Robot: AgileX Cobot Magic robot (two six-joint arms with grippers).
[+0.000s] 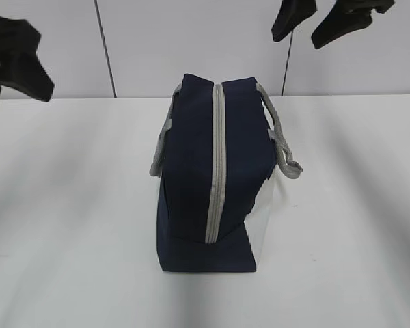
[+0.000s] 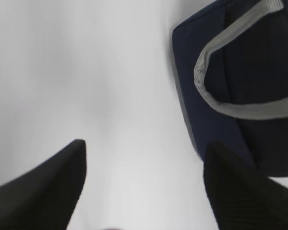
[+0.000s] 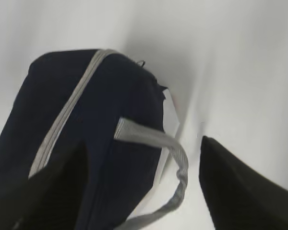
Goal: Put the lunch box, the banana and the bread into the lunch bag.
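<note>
The lunch bag point(image 1: 212, 171) is dark navy with a white side panel and stands in the middle of the white table. Its grey zipper point(image 1: 216, 164) runs along the top and looks closed. A grey handle hangs on each side. My left gripper point(image 2: 144, 148) is open and empty, high above the table to the left of the bag point(image 2: 240, 86). My right gripper point(image 3: 143, 146) is open and empty, above the bag's right side, with the right handle point(image 3: 175, 158) showing between its fingers from above. The lunch box, the banana and the bread are out of view.
The white table point(image 1: 68, 205) spreads on both sides of the bag. A pale wall with dark seams point(image 1: 106, 48) runs behind it. Both grippers hang near the top of the exterior view, the left point(image 1: 17, 68) and the right point(image 1: 297, 39).
</note>
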